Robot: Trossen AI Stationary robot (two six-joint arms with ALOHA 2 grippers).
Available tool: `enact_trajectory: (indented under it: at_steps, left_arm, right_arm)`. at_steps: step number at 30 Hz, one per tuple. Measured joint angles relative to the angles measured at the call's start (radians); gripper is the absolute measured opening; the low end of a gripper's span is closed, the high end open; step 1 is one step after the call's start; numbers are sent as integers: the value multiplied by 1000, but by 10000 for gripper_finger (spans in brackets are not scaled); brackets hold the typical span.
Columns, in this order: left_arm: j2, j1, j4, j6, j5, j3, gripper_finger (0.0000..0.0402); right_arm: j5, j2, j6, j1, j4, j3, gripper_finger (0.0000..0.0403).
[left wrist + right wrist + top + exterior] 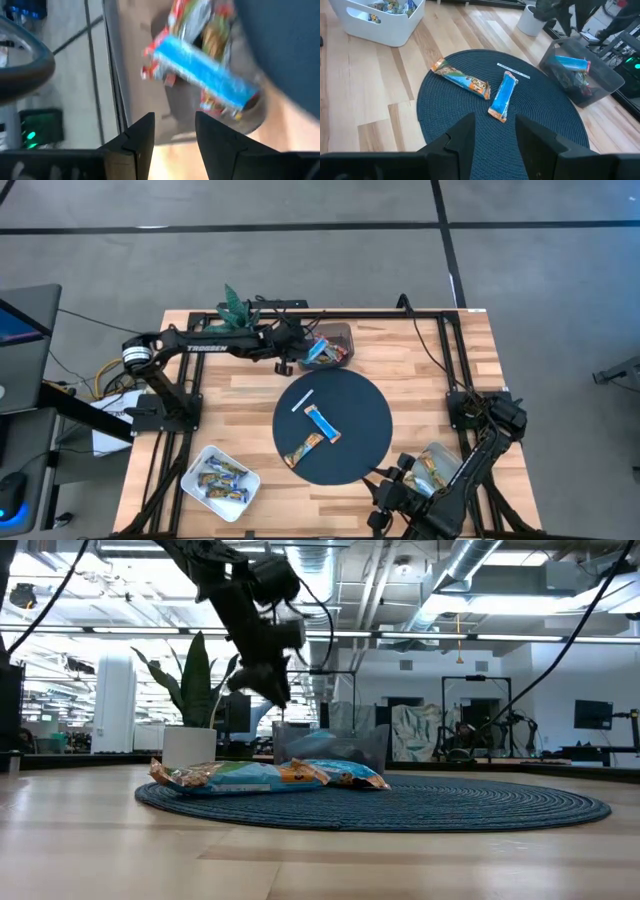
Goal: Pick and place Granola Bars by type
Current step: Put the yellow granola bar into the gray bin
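Observation:
On the round dark mat lie a blue-white granola bar and an orange-brown one, flat, beside a thin white stick. A dark bin at the table's far side holds several bars, with a blue one on top of the pile. My left gripper hangs open just beside and above that bin, with nothing between its fingers. My right gripper stands open at the table's near right, above the mat's near edge and clear of the bars.
A white tray with several bars sits at the near left. A clear container with bars sits at the near right under my right arm. A potted plant stands at the far edge, and a black frame rail runs along it.

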Motion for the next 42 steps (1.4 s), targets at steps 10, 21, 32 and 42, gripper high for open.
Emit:
enact_trajectory:
  at_steps: [10, 21, 32, 42]
  left_arm:
    - [-277, -102, -86, -192, 377, 0, 137]
    - [-670, -368, -64, -396, 509, -199, 137]
    - [-1043, -698, 359, -490, 241, -732, 137]
    - [-1206, -860, 595, -439, 2, -948, 137]
  right_arm:
    - [0, 0, 3, -61, 16, -71, 134]
    - [-38, 0, -116, -196, 154, -72, 134]
    - [-329, 0, -625, -414, 477, -72, 134]
    - [-600, 0, -655, -619, 486, -72, 134]
